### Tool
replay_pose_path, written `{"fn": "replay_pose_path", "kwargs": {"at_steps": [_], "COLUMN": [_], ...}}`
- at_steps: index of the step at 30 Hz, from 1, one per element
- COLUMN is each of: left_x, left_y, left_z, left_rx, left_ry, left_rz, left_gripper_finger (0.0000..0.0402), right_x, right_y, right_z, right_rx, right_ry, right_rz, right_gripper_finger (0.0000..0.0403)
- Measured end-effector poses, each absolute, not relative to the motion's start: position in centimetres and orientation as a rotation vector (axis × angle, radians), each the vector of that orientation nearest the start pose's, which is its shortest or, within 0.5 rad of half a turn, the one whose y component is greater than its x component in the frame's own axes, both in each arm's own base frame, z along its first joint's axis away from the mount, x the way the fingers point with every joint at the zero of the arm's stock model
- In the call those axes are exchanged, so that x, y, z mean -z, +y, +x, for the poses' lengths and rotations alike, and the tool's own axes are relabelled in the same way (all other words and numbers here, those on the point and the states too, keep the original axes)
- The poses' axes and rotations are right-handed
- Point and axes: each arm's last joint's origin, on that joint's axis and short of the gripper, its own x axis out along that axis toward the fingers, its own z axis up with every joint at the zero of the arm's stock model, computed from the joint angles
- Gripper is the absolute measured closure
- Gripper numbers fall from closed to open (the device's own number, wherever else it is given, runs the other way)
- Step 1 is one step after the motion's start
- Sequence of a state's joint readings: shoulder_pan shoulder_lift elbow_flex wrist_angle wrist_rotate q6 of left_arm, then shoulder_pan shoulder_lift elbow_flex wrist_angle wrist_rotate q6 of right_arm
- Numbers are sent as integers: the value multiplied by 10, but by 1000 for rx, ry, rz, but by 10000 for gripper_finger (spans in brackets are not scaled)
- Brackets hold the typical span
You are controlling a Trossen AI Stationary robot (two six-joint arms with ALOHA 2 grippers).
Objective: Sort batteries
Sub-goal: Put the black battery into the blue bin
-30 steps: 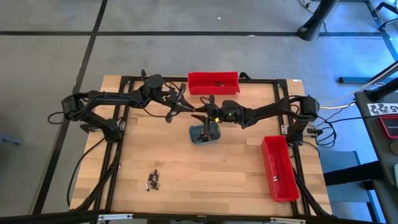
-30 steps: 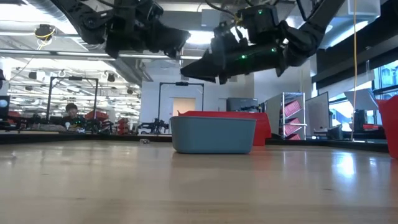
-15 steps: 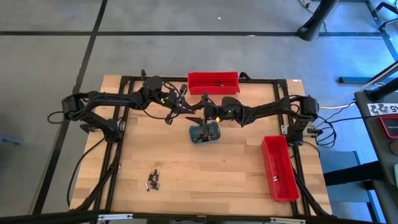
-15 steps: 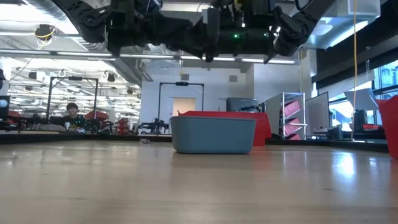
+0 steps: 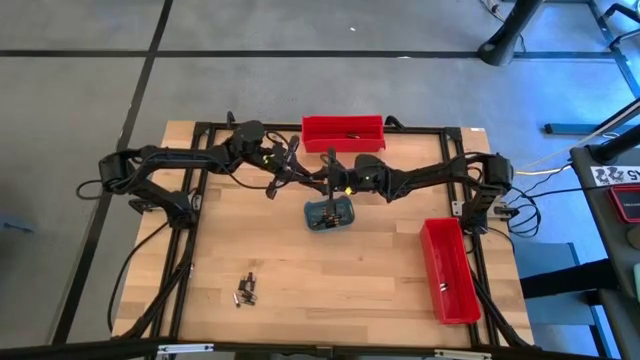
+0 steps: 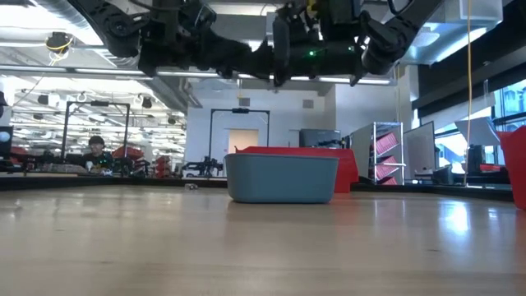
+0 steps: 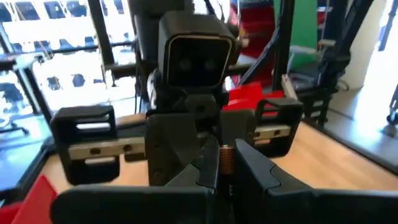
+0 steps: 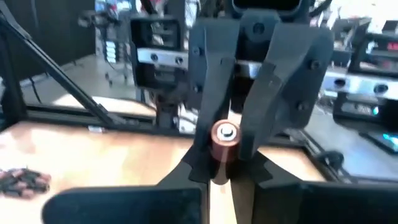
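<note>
I see two red bins (image 5: pixel 343 131) (image 5: pixel 448 271) and a grey-blue tray (image 5: pixel 329 214) on my wooden table (image 5: pixel 330 280).

both arms are dark, nearly black, built of slim jointed links with black cables looping beside them down to the frame. the left gripper (image 5: pixel 308 180) and right gripper (image 5: pixel 326 181) have flat angular black fingers on pale metal rails with small screws. small green and yellow lights glow on the wrists.
</note>
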State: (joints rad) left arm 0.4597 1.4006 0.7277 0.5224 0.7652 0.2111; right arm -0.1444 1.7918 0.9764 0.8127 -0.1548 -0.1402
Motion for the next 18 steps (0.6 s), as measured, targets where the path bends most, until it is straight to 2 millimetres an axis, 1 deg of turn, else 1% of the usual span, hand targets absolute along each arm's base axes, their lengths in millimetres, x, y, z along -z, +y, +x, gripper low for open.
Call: {"fn": "replay_pose_path", "kwargs": {"at_steps": [2, 6, 9, 10, 12, 15, 18], "left_x": [-240, -223, -214, -211, -206, -200, -195], "left_y": [114, 126, 137, 140, 147, 151, 148], "left_z": [269, 261, 253, 250, 244, 236, 231], "left_rx": [283, 141, -3, -54, -168, -300, -339], "left_ry": [141, 308, 421, 463, 537, 632, 718], "left_rz": [107, 38, 11, -1, -27, -67, -95], "left_gripper_finger": [368, 303, 265, 257, 247, 242, 246], "right_x": [-220, -220, -222, -223, -224, -214, -203], "right_y": [-52, -54, -52, -49, -43, -32, -23], "right_z": [381, 378, 379, 381, 384, 386, 389], "right_rx": [24, 82, 54, 24, -18, -107, -188], "right_ry": [75, 316, 543, 605, 691, 806, 885], "right_rz": [-122, -46, 4, 18, 32, 51, 69], "right_gripper_finger": [378, 375, 375, 375, 375, 374, 374]}}
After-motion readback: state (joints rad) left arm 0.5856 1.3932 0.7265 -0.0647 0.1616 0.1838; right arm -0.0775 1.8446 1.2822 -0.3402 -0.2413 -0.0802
